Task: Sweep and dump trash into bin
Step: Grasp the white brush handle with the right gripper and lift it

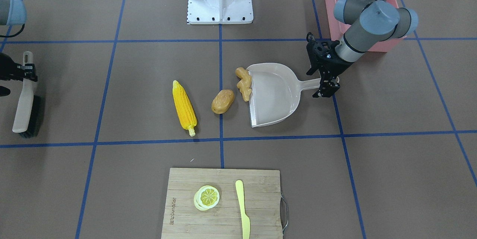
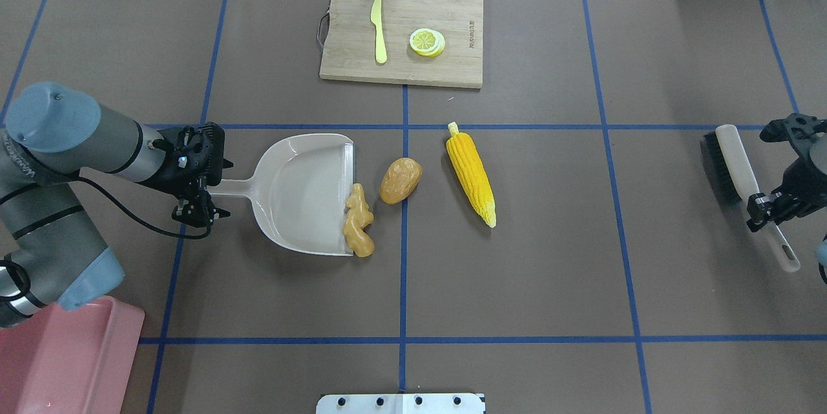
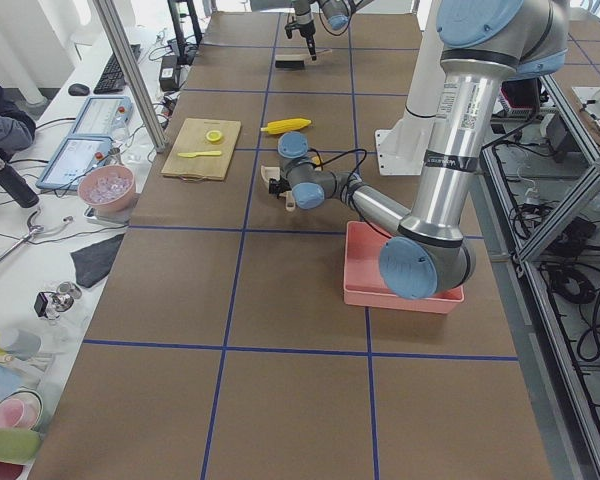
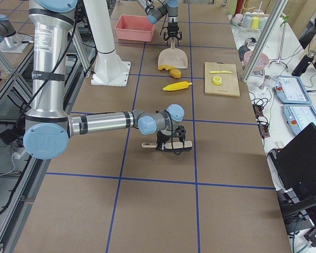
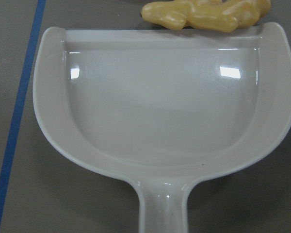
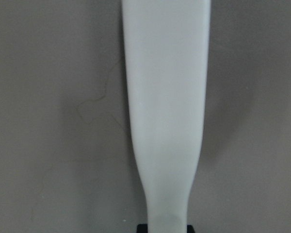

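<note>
1. Brown paper marked off by blue tape lines covers the table that I work at.
2. My left gripper sits at the end of the beige dustpan's handle, its fingers closed around it. The pan lies flat on the table with its open mouth turned toward my right side.
3. My right gripper is far out on the right, clamped on the pale handle of a black-bristled brush. My right wrist camera shows only that handle running up the middle.
4. The ginger root lies along the pan's front lip, touching it at the end nearer to me.
5. The potato rests just beside the ginger, on the blue centre line and apart from the pan.
6. The corn cob lies farther to the right, near the potato but not touching it.
7. The pink bin stands at the near left corner beside my left arm, well apart from the pan and the three foods.
8. Across the table, a wooden cutting board carries a yellow knife and a lemon slice.
</note>
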Robot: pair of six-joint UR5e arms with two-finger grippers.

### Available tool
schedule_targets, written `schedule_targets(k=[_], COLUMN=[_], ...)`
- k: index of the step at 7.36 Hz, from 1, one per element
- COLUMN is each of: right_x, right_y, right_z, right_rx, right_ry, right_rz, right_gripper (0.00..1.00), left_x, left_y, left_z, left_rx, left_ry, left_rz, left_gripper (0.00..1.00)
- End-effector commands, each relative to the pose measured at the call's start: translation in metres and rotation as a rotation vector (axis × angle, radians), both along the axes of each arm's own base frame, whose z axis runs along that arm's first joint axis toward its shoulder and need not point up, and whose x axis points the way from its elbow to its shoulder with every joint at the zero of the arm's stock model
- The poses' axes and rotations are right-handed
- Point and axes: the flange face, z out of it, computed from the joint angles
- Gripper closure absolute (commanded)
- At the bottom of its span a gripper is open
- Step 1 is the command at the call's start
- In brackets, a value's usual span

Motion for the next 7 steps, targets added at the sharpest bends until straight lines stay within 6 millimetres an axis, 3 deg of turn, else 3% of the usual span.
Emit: schedule_targets(k=[1,2,4,6,7], right_x=[0.017,0.024,0.014,-0.026,-0.051], right_y=[-0.008,-0.019,-0.051,-0.112,-0.133], right_z=[-0.018,-0.041,-0.075,-0.167,-0.202], right_rx=[-0.028,-0.055,-0.043,-0.040,-0.022], right_ry=[-0.038,-0.074,-0.131,-0.147,-0.151], right_rz=[0.041,0.061,0.071,0.051,0.025], right_gripper=[1.00,1.00,1.00,1.00,1.00], left_x=[-0.001,0.000,-0.004,-0.013,-0.017], left_y=[0.002,0.003,0.007,0.018,0.021], left_z=[0.001,0.003,0.001,0.019,0.025], left_rx=[-0.023,-0.030,-0.028,-0.041,-0.038], left_ry=[0.013,0.012,0.066,0.090,0.096], left_rz=[-0.012,-0.010,-0.022,0.008,0.009], left_gripper=[0.07,0.07,0.08,0.08,0.08])
